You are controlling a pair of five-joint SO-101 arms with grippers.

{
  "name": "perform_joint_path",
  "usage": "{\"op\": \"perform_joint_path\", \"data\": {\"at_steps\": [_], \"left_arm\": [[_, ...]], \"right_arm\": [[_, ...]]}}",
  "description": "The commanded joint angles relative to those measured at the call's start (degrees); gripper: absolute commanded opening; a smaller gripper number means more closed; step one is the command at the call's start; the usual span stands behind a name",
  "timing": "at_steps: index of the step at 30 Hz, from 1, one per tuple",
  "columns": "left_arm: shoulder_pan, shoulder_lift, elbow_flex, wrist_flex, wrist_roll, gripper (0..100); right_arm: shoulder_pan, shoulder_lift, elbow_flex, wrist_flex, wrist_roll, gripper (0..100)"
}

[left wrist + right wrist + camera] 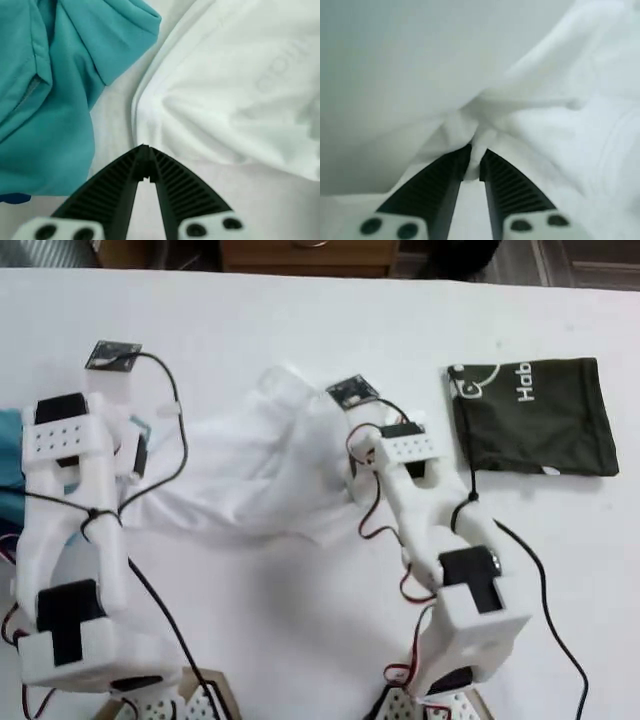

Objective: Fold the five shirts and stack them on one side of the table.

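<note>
White counter [290, 630], wooden furniture [310, 255] along the far edge behind it. Two arms side by side on the near side, red and black wiring looped around both.

Count: 3 shirts visible, 2 tools.

- 1x white shirt [250, 475]: unfolded and rumpled, spread across the middle of the counter between the two arms. One corner is bunched up toward the far side.
- 1x teal shirt [45, 100]: loose, not folded, at the left edge of the counter beside the left arm. In the left wrist view it lies just beside the white shirt, with a narrow strip of bare counter between them.
- 1x dark shirt [535, 420]: folded flat into a rough square with white print on top. It sits on the far right of the counter, apart from the white shirt and just past the right arm.

Left tool [145, 155]: closed, tips together, low over the counter right at the edge of the white shirt. Can't tell if any cloth is caught between the tips.

Right tool [474, 155]: closed on a pinched fold of the white shirt, with cloth bunched up between the tips and draping away on both sides. In the high view the right arm is at the white shirt's right edge.
</note>
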Motion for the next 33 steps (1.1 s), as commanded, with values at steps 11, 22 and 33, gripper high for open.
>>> {"op": "perform_joint_path", "data": {"at_steps": [11,22,33], "left_arm": [[-3.3,-10.6,1.0,8.1,-9.8,3],[4.5,-4.7,22.3,-7.6,-15.5,12],[15.9,-4.0,29.2,-21.0,-15.2,12]], "right_arm": [[9.3,-47.0,21.0,2.8,1.5,1.9],[17.9,-56.1,24.4,2.3,6.7,1.9],[17.9,-54.5,24.3,1.9,6.7,1.9]]}}
